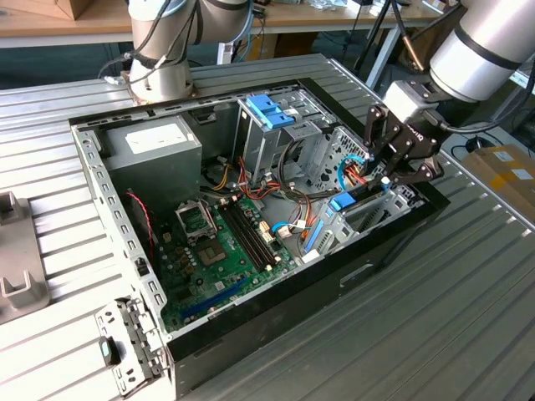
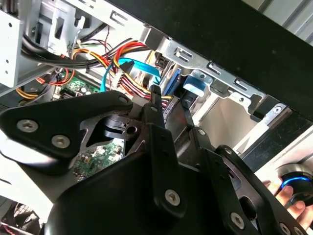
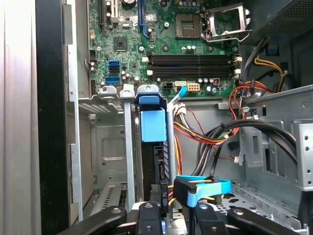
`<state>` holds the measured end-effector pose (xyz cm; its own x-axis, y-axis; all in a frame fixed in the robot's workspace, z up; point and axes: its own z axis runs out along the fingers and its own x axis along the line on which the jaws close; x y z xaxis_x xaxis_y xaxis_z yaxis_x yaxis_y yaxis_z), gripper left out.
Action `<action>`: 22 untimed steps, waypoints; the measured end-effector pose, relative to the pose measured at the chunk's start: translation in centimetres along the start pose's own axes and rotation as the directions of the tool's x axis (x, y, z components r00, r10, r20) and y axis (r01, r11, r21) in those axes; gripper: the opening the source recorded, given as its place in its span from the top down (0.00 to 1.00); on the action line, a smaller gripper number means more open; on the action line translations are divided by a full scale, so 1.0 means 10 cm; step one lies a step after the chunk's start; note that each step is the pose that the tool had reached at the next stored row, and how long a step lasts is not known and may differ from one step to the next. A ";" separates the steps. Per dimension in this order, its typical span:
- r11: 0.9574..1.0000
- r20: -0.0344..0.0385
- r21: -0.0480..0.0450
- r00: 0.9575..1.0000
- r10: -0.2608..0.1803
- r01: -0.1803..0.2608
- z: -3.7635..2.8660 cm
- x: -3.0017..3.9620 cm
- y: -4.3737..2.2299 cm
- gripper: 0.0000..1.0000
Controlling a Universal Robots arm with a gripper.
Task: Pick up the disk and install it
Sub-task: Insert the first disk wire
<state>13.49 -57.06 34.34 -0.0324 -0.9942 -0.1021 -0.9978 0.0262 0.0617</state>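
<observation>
Gripper [image 1: 399, 167] down at the case's [image 1: 251, 330] front bay, fingers part open at the disk [image 3: 153, 125], standing edge-on in its slot. Best pressed straight, rails square, wires [image 3: 205, 134] clear.

Ext. view looks down at an angle, from a distance, on the open PC case [image 1: 251, 334] on the desk [image 1: 468, 334]. Both wrist views sit close over the drive bay [image 3: 105, 147] w/ cables.
</observation>
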 end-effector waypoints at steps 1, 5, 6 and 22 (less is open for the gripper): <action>1.000 0.004 0.000 1.000 0.000 0.000 -0.022 -0.002 0.001 0.69; 1.000 0.010 0.000 1.000 -0.001 0.001 -0.072 -0.008 0.004 0.69; 1.000 0.012 0.000 1.000 -0.001 0.001 -0.080 -0.009 0.005 0.70; 1.000 0.034 -0.015 0.999 0.000 0.001 -0.155 -0.011 -0.251 0.90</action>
<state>16.08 -57.18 35.73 -0.0342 -0.9901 -0.1358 -0.9968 0.0239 0.0767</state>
